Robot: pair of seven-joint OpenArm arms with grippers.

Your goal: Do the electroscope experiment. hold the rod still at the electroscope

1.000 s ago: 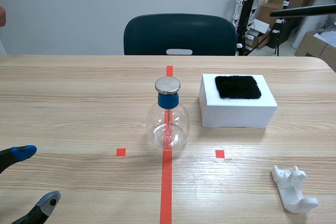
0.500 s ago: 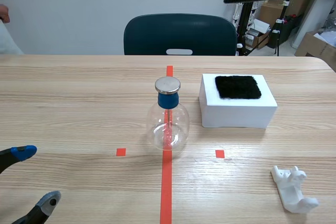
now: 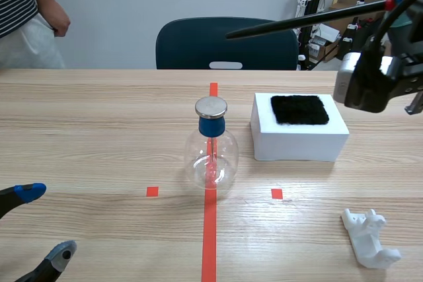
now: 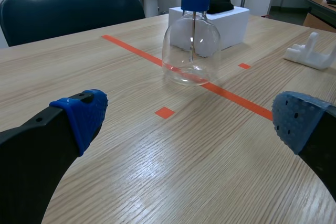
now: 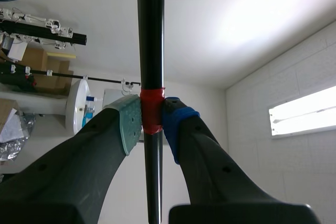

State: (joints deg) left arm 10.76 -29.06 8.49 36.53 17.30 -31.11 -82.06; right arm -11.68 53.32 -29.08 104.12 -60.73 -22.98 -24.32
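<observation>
Scene view first: the electroscope [image 3: 211,153] stands on the red centre line, its metal cap [image 3: 211,106] bare and facing up, ready to be approached. The rod [image 3: 307,16] slants across high above the table [image 3: 99,130], carried in from the right arm [image 3: 362,80]. Its free tip hangs over the chair [image 3: 227,43], well apart from the cap, so I'd say the hold at the electroscope is not yet reached. Just beside the electroscope sits the white box [image 3: 299,138] with the black cloth [image 3: 299,109] on top, likely there for rubbing the rod. A white stand [image 3: 370,239] lies near the robot's right. A person [image 3: 26,11] waits at the far left edge.

Left wrist view: the left gripper [image 4: 191,119] rests low with its fingers wide apart, nothing between them, the electroscope ahead. It looks parked out of the way.

Right wrist view: the right gripper [image 5: 152,123] is clamped on the rod at its red tape band [image 5: 152,109], pads [image 5: 130,121] pressing either side. Gripping there probably keeps the charged end free. How close the tip sits to the cap is hard to judge from here; ceiling, walls and a sink show behind.
</observation>
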